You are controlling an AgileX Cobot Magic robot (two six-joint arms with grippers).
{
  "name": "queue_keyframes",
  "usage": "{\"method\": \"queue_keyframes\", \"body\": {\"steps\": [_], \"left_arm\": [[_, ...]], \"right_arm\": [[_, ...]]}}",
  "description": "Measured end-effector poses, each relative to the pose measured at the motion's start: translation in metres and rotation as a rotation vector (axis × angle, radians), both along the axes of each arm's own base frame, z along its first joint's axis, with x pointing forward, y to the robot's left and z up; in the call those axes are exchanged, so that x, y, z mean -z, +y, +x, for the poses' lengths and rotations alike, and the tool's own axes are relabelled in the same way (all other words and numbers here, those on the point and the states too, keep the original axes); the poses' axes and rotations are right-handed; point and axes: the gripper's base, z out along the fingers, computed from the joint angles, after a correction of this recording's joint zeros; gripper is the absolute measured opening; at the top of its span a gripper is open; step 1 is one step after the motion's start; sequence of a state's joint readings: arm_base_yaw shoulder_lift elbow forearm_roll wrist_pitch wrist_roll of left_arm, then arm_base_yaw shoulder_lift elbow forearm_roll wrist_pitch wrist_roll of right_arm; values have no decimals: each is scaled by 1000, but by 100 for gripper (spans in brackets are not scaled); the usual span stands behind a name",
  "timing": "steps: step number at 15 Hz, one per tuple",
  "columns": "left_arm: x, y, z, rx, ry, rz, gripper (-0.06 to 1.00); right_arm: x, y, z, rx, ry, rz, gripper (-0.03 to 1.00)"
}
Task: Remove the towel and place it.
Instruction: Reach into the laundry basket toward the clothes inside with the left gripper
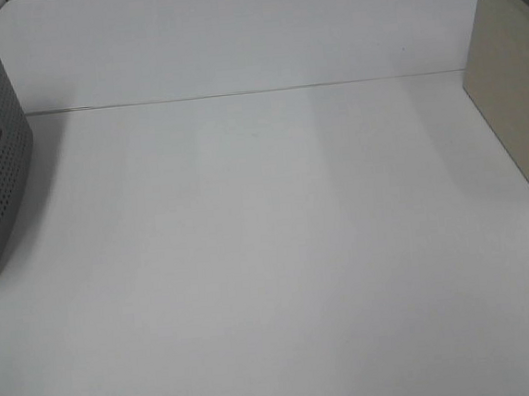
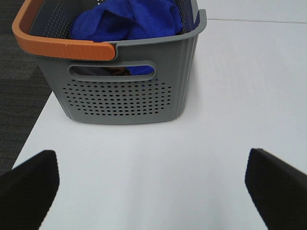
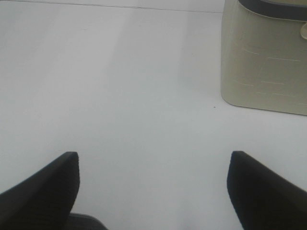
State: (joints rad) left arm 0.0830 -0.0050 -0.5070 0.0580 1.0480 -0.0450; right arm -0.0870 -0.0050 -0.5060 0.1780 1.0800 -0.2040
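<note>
Starting out: the towel (image 2: 129, 19) lies bunched in the grey basket (image 2: 124, 98), which is mostly cut off at the left edge of the overhead frame. The left jaws and the right jaws are spread wide, holding nothing. Next, the left arm must reach over the rim and pinch the cloth. The beige bin (image 1: 515, 93) at the right edge is perhaps the destination, but its opening is out of view.

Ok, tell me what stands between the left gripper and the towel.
The towel lies bunched inside the grey basket, so the basket's perforated near wall and orange handle stand between it and the left gripper. From above, the basket is open; nothing visible covers the towel.
</note>
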Motion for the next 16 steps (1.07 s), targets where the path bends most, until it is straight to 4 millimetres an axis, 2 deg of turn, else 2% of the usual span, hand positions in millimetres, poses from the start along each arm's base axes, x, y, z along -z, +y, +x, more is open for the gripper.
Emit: {"method": "queue_keyframes", "body": {"steps": [16], "left_arm": [[0, -1, 0, 10, -2, -15, 99]], "right_arm": [[0, 0, 0, 0, 0, 0, 81]]}}
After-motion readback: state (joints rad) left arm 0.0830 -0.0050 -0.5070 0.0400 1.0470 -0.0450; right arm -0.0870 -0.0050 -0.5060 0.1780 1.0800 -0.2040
